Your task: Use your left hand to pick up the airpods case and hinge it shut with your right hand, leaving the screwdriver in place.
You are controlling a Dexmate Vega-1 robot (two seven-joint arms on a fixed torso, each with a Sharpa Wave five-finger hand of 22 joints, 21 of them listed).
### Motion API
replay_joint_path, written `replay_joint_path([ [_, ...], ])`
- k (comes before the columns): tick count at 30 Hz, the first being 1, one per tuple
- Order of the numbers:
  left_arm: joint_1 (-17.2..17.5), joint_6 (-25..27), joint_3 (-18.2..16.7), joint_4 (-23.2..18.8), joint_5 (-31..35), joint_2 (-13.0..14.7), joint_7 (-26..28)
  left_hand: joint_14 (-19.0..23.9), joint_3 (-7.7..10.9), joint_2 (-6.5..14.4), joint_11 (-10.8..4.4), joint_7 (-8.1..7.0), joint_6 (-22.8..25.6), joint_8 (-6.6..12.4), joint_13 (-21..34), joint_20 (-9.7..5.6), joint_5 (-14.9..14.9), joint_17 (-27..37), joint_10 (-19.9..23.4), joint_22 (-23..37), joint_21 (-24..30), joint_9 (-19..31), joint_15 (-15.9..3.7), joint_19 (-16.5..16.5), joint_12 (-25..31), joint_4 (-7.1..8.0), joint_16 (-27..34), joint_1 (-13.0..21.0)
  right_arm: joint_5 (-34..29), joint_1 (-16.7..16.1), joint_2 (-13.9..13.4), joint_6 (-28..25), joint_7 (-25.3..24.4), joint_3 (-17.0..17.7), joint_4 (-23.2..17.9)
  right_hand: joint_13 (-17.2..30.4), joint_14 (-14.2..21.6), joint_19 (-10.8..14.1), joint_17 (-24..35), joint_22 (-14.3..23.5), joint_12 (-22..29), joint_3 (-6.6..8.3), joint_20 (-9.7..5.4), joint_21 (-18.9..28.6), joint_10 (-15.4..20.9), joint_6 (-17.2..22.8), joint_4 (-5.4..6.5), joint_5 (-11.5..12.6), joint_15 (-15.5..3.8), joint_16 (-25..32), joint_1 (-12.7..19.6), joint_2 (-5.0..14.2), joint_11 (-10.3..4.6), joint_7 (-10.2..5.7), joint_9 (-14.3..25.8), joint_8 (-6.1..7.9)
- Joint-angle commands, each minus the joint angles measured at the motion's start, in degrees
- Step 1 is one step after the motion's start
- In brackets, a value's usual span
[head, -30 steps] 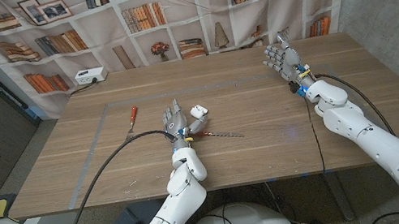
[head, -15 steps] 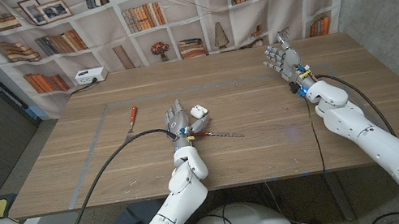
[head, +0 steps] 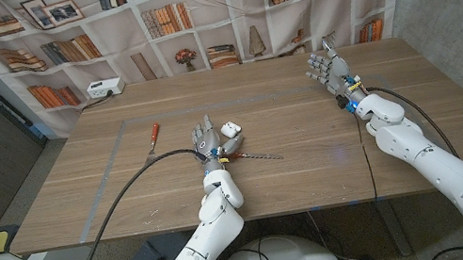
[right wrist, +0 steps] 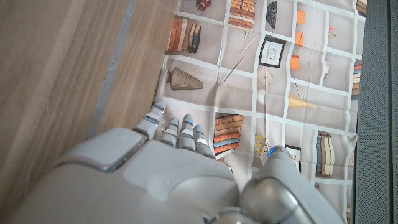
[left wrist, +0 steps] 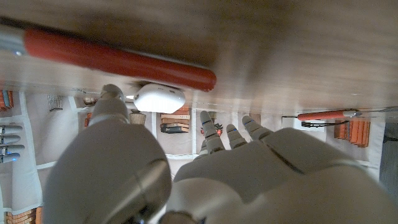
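Spanning the scene, wooden table (head: 309,135) meets bookshelf-printed backdrop (head: 220,8) behind.

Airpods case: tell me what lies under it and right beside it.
The airpods case sits on the wooden table, with the left hand beside it and a red-handled screwdriver just nearer. Its underside is hidden.

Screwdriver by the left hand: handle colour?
Red handle on the screwdriver, clearest in the left wrist view, beside the white airpods case.
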Motion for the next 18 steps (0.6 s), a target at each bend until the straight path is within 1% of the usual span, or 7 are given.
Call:
replay_joint_path([
  [1, -0.8, 0.7, 0.4, 1.2, 0.4, -0.6, 0.2, -0.2, 0.3, 0.0, -0.42, -0.14, -15.8, -0.13, -0.1, 0.32, 0.0, 0.0, -0.2, 0.1, 0.1, 0.1, -0.01, 0.4, -0.2, -0.22, 0.0, 0.9, 0.1, 0.4, 0.0, 0.3, 0.6, 0.1, 0.5, 0.1, -0.2, 0.1, 0.1, 0.3, 0.1, 0.11, 0.35, -0.4, -0.4, 0.1, -0.29, -0.1, -0.12, 0.5, 0.2, 0.53, 0.27, -0.13, 0.2, 0.25],
  [6, -1.1, -0.5, 0.6, 1.9, -0.3, -0.7, 0.1, -0.2, 0.42, 0.1, -0.47, -0.09, -15.7, -0.1, -0.2, 0.32, 0.0, 0.0, -0.3, 0.1, 0.1, 0.1, 0.09, 0.4, -0.4, -0.31, 0.0, 1.3, 0.2, 0.1, -0.2, 0.0, 0.1, 0.4, -0.1, 0.1, -0.2, 0.1, 0.1, 0.3, 0.1, 0.1, 0.33, -0.5, -0.4, 0.1, -0.32, -0.1, -0.11, 0.5, 0.2, 0.55, 0.16, -0.16, 0.2, 0.25],
  [7, -1.4, 0.4, 0.9, 2.1, 0.3, -0.8, -0.1, -0.2, 0.44, 0.1, -0.36, -0.09, -15.7, -0.11, -0.2, 0.36, 0.0, 0.0, -0.2, 0.1, 0.1, 0.1, 0.06, 0.4, -0.4, -0.33, 0.0, 1.4, 0.3, 0.2, -0.2, 0.1, 0.3, 0.4, 0.0, 0.1, -0.2, 0.1, 0.1, 0.3, 0.1, 0.1, 0.34, -0.5, -0.5, 0.2, -0.32, -0.1, -0.11, 0.5, 0.2, 0.55, 0.12, -0.16, 0.2, 0.26],
  [8, -1.3, -0.3, 0.8, 2.1, -0.1, -0.7, 0.0, -0.2, 0.45, 0.1, -0.4, -0.11, -15.7, -0.1, -0.3, 0.33, 0.0, 0.0, -0.2, 0.1, 0.1, 0.1, 0.05, 0.5, -0.4, -0.34, 0.0, 1.4, 0.3, 0.2, -0.3, -0.1, 0.4, 0.4, -0.1, 0.1, -0.2, 0.2, 0.1, 0.3, 0.1, 0.1, 0.35, -0.5, -0.4, 0.2, -0.33, -0.1, -0.09, 0.5, 0.2, 0.55, 0.18, -0.19, 0.2, 0.26],
  [16, -1.6, -0.2, 1.3, 2.8, 0.2, -0.6, 0.1, -0.1, 0.6, 0.4, -0.4, -0.05, -15.7, -0.11, -0.4, 0.47, -0.1, 0.0, -0.2, 0.1, 0.1, 0.1, 0.06, 0.5, -0.6, -0.39, 0.0, 1.8, 0.1, 0.1, -0.4, 0.1, 0.0, 0.4, -0.3, 0.1, -0.2, 0.2, 0.1, 0.3, 0.1, 0.09, 0.35, -0.6, -0.4, 0.2, -0.36, -0.2, -0.12, 0.5, 0.1, 0.58, 0.18, -0.19, 0.2, 0.26],
  [17, -1.5, -1.7, 1.2, 2.9, -0.3, -0.1, 0.2, -0.1, 0.61, 0.4, -0.44, -0.04, -15.6, -0.08, -0.5, 0.43, -0.1, 0.0, -0.2, 0.1, 0.1, 0.1, -0.08, 0.5, -0.6, -0.4, 0.0, 1.9, 0.2, 0.3, -0.4, 0.5, 0.7, 0.4, 0.2, 0.1, -0.2, 0.2, 0.1, 0.3, 0.1, 0.08, 0.36, -0.6, -0.4, 0.2, -0.37, -0.2, -0.13, 0.5, 0.1, 0.58, 0.18, -0.2, 0.2, 0.27],
  [18, -1.5, -0.4, 1.2, 2.8, -0.1, -0.7, -0.1, -0.1, 0.63, 0.4, -0.48, -0.01, -15.5, -0.03, -0.5, 0.44, -0.1, 0.0, 0.0, 0.1, 0.2, 0.1, -0.01, 0.6, -0.6, -0.42, 0.0, 2.0, 0.3, 0.1, -0.3, 0.2, 0.3, 0.5, 0.0, 0.1, -0.2, 0.2, 0.1, 0.3, 0.1, 0.08, 0.35, -0.6, -0.4, 0.2, -0.37, -0.2, -0.14, 0.5, 0.1, 0.58, 0.16, -0.17, 0.2, 0.25],
])
